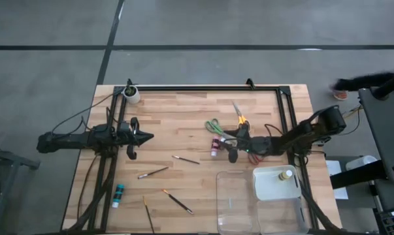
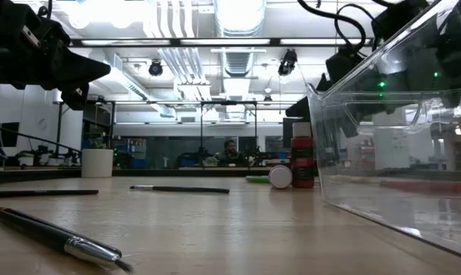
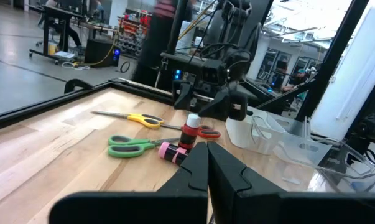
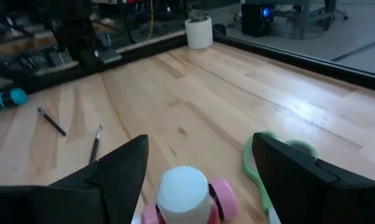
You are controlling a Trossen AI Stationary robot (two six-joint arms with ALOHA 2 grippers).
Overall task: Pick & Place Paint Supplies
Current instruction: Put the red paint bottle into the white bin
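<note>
Right wrist view: pink bottle [image 4: 186, 198] between open right gripper [image 4: 199, 180].

My low feed glares from bright ceiling strip lights [image 2: 238, 15]; the nearest black-handled, silver-ferruled brush [image 2: 54, 237] looks soft, below my jaws.

I see the pink bottle [image 4: 187, 198] lying on its side beside the upright red bottle [image 3: 191, 130], green scissors [image 1: 213, 125] and yellow scissors [image 1: 239, 116] flat nearby; brushes [image 1: 152, 173] and the teal bottle [image 1: 118, 194] lie scattered apart.
</note>
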